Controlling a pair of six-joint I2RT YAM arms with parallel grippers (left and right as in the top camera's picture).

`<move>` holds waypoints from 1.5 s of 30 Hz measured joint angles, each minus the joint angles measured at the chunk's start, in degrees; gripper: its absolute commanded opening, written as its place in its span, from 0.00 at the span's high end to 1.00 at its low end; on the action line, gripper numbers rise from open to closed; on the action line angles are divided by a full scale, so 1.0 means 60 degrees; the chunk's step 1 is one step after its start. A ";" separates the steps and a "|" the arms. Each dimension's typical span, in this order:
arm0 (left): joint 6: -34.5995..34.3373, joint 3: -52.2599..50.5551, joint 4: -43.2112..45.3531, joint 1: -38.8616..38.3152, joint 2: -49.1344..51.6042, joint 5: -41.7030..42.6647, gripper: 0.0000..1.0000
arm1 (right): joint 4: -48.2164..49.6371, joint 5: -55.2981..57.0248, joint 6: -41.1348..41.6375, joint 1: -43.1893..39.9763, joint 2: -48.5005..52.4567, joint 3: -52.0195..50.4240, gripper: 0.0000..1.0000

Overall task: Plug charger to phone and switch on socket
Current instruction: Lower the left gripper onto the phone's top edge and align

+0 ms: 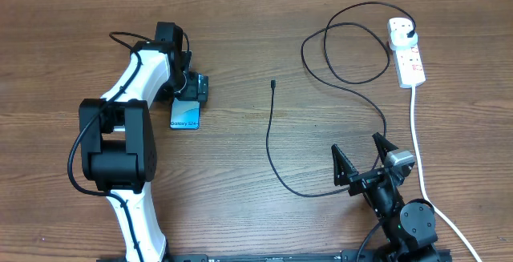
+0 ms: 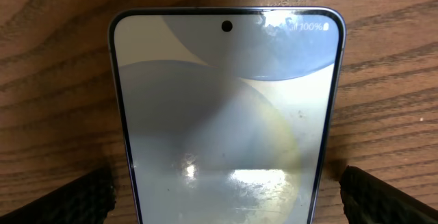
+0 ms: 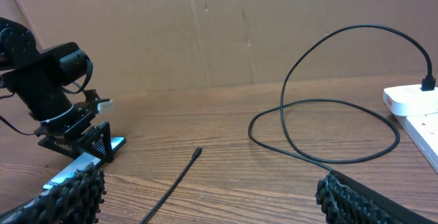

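The phone [image 1: 184, 115] lies flat on the wooden table at the left, screen up. My left gripper [image 1: 193, 92] is over its far end, open. In the left wrist view the phone [image 2: 226, 101] lies between the two fingers of the left gripper [image 2: 226, 183], with a gap on each side. The charger cable's connector tip [image 1: 273, 82] lies loose mid-table. The cable [image 1: 276, 170] runs toward me, then loops back to its black plug [image 1: 410, 31] in the white socket [image 1: 409, 58]. My right gripper [image 1: 355, 143] is open and empty, near the cable. The tip also shows in the right wrist view [image 3: 198, 152].
The socket's thick white cord [image 1: 418, 150] runs down the right side past my right arm. The cable's loops [image 1: 349, 54] lie left of the socket. The right wrist view shows the left arm [image 3: 55, 94], the socket [image 3: 417, 107] and a cardboard wall [image 3: 226, 25] behind the table.
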 measured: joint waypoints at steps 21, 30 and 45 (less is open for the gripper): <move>-0.0015 0.0000 0.0138 0.0000 0.0018 -0.0066 0.00 | 0.0000 -0.0004 -0.0004 0.0000 0.0000 0.0000 0.00; -0.0040 0.0102 0.0109 0.0000 0.0131 -0.0182 0.00 | -0.0004 -0.0004 0.0007 0.0000 0.0000 0.0000 0.00; -0.0036 0.0324 -0.0423 0.0000 0.0266 -0.0222 0.00 | 0.0000 0.0000 0.0000 0.0000 0.0000 0.0000 0.00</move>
